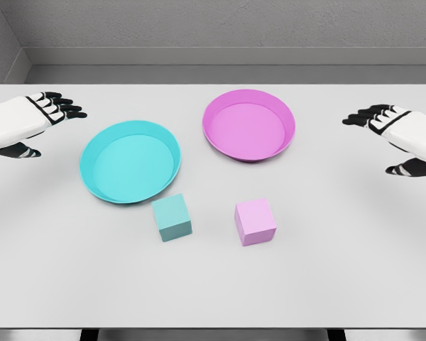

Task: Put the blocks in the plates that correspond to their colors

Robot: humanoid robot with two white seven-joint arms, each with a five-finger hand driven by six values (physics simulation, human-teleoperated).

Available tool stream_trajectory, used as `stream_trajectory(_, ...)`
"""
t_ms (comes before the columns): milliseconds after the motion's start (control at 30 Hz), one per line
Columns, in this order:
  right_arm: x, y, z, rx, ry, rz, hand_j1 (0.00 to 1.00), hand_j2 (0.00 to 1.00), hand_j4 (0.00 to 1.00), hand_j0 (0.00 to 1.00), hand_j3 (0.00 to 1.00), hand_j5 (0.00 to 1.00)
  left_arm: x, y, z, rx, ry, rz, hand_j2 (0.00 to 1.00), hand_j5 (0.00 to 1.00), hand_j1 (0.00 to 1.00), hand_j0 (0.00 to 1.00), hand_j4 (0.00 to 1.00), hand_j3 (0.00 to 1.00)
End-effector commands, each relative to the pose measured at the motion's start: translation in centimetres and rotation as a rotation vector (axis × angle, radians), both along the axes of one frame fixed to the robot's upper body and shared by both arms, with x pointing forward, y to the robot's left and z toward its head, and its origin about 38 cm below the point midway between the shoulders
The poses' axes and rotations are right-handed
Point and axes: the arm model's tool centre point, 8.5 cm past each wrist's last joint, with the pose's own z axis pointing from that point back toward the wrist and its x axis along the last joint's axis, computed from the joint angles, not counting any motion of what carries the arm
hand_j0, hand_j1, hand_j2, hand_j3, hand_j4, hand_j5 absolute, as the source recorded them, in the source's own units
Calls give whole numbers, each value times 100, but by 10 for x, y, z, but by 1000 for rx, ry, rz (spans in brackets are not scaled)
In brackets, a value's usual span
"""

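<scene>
Nearest lie the teal block (172,217) and pink block (255,222), side by side on the desk (213,284), each just near of its matching plate: teal plate (130,161) left, pink plate (249,125) right. Both the left hand (39,117) and right hand (390,131) hover open, empty, well apart. Best to grasp each block from above, squarely. Grey walls stand behind the pale desk.
</scene>
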Motion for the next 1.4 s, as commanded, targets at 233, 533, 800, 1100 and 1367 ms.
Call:
stream_trajectory(233,3,22,-17,26,38,41,100,100,100,100,100,100,-23,-28,5,33,-7,-115,100,100,100,100,100,100)
stream_trajectory(533,21,124,-52,-293,131,340,100,100,100,100,100,100,-63,-100,-19,-32,41,-327,100,100,100,100,100,100)
stream_trajectory(800,10,155,-53,-351,112,566,100,100,100,100,100,100,-53,-141,-25,84,22,-417,100,100,100,100,100,100)
stream_trajectory(1100,9,166,-45,-352,75,639,100,100,100,100,100,100,-56,-179,-39,109,18,-509,100,100,100,100,100,100)
stream_trajectory(1367,9,174,-45,-343,68,654,100,100,100,100,100,100,-62,-199,-54,128,43,-550,100,100,100,100,100,100)
